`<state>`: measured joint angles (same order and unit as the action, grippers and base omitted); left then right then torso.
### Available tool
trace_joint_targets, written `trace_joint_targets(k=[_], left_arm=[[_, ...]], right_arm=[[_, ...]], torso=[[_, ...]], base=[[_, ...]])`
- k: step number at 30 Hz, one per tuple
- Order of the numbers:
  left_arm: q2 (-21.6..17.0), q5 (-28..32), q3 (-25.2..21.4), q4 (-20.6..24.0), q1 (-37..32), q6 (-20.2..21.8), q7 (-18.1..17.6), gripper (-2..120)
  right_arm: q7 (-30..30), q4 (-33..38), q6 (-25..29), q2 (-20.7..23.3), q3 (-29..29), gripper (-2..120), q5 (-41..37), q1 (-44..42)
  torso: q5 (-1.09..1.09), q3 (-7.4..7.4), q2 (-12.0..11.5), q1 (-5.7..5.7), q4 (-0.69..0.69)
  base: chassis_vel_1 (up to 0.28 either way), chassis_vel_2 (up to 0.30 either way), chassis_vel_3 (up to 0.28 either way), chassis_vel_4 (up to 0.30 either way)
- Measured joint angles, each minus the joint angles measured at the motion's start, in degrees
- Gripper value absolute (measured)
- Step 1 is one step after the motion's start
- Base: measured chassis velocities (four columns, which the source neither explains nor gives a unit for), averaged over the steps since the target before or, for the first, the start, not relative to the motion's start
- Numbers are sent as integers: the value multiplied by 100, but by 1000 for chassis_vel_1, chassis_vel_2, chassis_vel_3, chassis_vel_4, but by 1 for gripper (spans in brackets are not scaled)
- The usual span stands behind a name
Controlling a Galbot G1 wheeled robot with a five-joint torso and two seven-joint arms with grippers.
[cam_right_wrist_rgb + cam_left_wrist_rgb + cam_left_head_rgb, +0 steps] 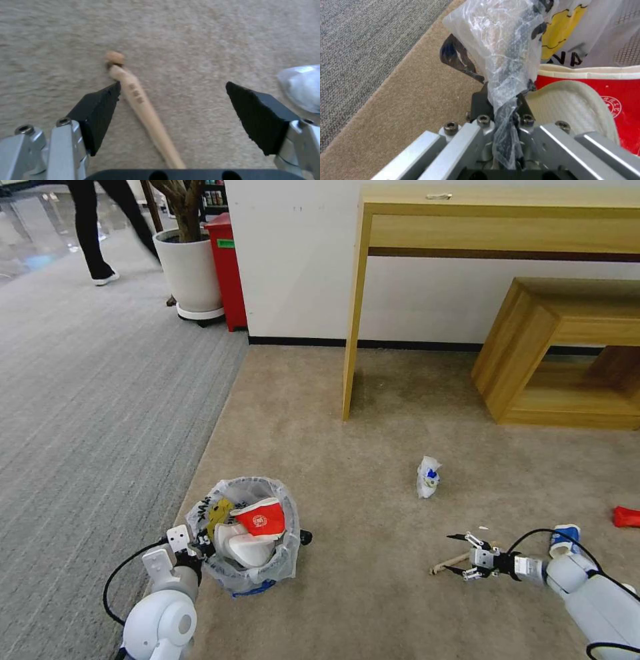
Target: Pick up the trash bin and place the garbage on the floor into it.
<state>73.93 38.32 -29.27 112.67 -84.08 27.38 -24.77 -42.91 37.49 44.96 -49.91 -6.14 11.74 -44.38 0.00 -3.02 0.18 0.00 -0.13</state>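
Observation:
The trash bin point(250, 573) with its crinkly white bag stands on the beige floor point(373, 447) at the lower left. It holds a white slipper point(243, 543) and a red-white carton point(261, 520). My left gripper point(193, 547) is shut on the bin's rim and bag point(501, 75). My right gripper point(459, 557) is open, low over the carpet, its fingers point(100, 110) either side of a wooden stick point(143, 110); the same stick point(448, 565) lies at the lower right. More garbage lies around: a crumpled blue-white plastic bag, a cup point(563, 539) and a red wrapper point(627, 517).
A wooden desk point(493, 220) and a low wooden shelf point(560, 347) stand against the back wall. Grey ribbed carpet point(100, 400) runs along the left, with a white planter point(190, 270) and a red bin point(227, 267) beyond it. Open beige carpet lies between bin and stick.

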Motion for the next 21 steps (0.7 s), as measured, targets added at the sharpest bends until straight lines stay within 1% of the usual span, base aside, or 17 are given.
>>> trace_joint_targets(k=[1,3,4,5,6,7,11,21], left_arm=[[15,-7,0,-7,4,0,0,0],[29,-19,0,-12,7,0,0,0],[29,-19,0,-12,7,0,0,0],[40,-25,-1,-14,8,0,0,0],[49,-31,-1,-15,8,0,0,0],[71,-44,-3,-17,9,0,0,0],[108,-72,-7,-23,8,0,1,0],[174,-100,-34,-55,21,-4,6,0]], right_arm=[[-261,-44,0,6,-3,85,-118,32],[-577,-134,-1,10,3,86,-308,95],[-577,-134,-1,10,3,86,-308,95],[-733,-196,1,9,12,89,-396,134],[-814,-233,6,6,20,90,-442,160],[-1063,-329,42,-15,39,91,-558,233],[-1246,-417,74,-45,119,92,-740,299],[-1395,-738,130,-163,220,92,-724,529]], torso=[[0,0,1,0,0],[0,0,0,0,1],[0,0,0,0,1],[1,1,1,0,0],[1,1,1,0,0],[1,0,1,0,0],[1,1,1,0,1],[0,1,1,0,0]], base=[[0,0,0,0],[0,0,0,0],[0,0,0,0],[0,0,0,0],[0,0,0,0],[0,0,0,0],[0,0,0,0],[0,0,0,0]])
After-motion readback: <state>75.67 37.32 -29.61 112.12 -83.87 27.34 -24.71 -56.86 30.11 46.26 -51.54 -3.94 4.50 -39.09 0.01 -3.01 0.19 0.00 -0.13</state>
